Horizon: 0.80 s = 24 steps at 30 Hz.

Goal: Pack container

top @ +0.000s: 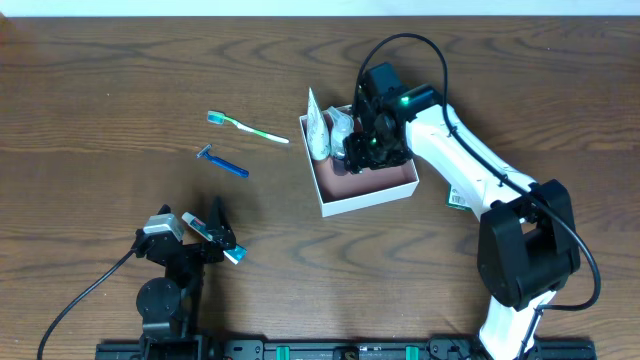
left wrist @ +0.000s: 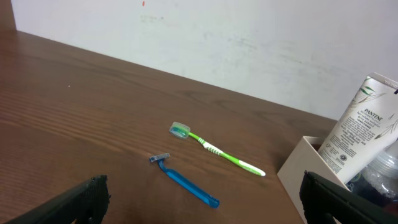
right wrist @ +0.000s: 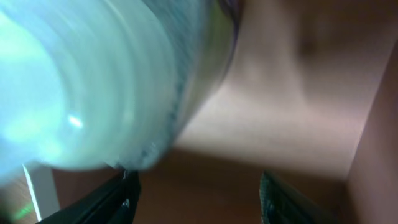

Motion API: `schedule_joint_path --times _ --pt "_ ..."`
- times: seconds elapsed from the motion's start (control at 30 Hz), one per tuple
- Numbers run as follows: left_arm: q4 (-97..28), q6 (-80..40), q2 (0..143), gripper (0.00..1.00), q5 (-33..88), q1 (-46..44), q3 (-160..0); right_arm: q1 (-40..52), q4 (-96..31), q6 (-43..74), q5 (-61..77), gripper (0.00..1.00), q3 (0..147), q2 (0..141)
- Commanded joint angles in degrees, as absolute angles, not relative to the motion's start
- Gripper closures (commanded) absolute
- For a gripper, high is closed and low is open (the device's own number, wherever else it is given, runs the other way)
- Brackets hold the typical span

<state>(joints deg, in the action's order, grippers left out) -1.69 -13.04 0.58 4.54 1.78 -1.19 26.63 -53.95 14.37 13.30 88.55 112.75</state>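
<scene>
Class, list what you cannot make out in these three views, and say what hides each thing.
- Right wrist view: the bottle is a blur, too close to the camera; no label readable.
- Overhead: the right end effector covers part of the box floor.
- Overhead: a packet is mostly under the right arm.
- Left wrist view: the box is cut off by the right edge.

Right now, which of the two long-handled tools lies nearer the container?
The green toothbrush; its tip points close to the container, while the blue razor lies farther off.
</scene>
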Motion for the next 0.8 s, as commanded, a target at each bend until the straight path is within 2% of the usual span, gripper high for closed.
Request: schedule_joint_path --times 0.0,0.4,0.77 --pt "-3.6 -12.1 0.3 0.02 5.6 1.8 -0.2 27.0 -52.2 17.7 12.9 0.36 89.6 111.9" --pt "-3.6 -12.1 0.3 0.02 5.6 1.8 -0.2 27.0 -45.9 17.7 9.0 0.34 89.6 111.9" --pt "-3.6 -12.1 0.3 0.02 5.6 1.8 -0.2 27.0 -50.9 9.6 9.5 0.34 89.6 111.9"
